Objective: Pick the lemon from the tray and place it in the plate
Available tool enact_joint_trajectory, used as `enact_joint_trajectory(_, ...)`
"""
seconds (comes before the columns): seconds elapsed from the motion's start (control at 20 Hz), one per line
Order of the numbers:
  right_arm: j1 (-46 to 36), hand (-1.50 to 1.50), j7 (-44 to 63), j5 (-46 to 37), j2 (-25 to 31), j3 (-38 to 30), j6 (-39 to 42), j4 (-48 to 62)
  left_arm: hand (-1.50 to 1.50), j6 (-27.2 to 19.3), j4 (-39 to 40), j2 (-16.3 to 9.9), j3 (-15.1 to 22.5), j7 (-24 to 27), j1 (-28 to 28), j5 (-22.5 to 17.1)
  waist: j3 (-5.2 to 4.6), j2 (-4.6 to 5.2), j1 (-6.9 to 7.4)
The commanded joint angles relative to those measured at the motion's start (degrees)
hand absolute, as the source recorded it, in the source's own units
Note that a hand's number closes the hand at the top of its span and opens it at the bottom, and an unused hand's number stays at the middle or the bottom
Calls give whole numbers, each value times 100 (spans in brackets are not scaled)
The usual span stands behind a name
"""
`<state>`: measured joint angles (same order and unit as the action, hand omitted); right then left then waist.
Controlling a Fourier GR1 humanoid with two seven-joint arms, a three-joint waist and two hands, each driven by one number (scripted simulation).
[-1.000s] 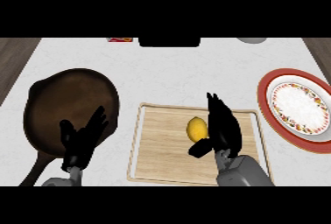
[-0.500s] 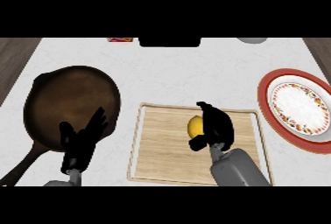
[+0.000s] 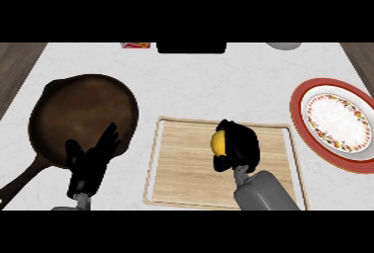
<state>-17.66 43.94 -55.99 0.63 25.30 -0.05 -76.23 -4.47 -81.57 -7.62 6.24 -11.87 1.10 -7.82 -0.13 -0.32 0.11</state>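
Where white counter [image 3: 219,79] spreads, wooden tray [image 3: 175,168]

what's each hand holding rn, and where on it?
Right hand is curled round the lemon from its right side, over the tray. Left hand is open and holds nothing.

Right hand [image 3: 237,146] curled round the lemon [image 3: 217,142] over the wooden tray [image 3: 182,168]; plate [image 3: 336,123] at right; open left hand [image 3: 91,160] beside skillet [image 3: 80,116].
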Motion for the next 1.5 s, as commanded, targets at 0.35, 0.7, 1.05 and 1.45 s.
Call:
enact_joint_trajectory(0.35,2903,150,-2294,-340,1842,2103,-672,-2883,0,-74,-137,-20,-170,-138,96,-88,18,-77,-303)
enact_joint_trajectory(0.7,4018,150,-3121,-70,2833,1394,-2376,-4961,0,-114,-113,35,-156,62,236,-9,15,-32,-272)
enact_joint_trajectory(1.05,4998,150,-3589,1512,3080,451,-3566,-5533,0,21,101,27,-147,190,190,25,21,13,-141)
enact_joint_trajectory(1.45,4198,150,-4962,4787,3244,-1445,-3457,-4391,0,165,-128,-33,-139,73,263,-35,28,25,-14)
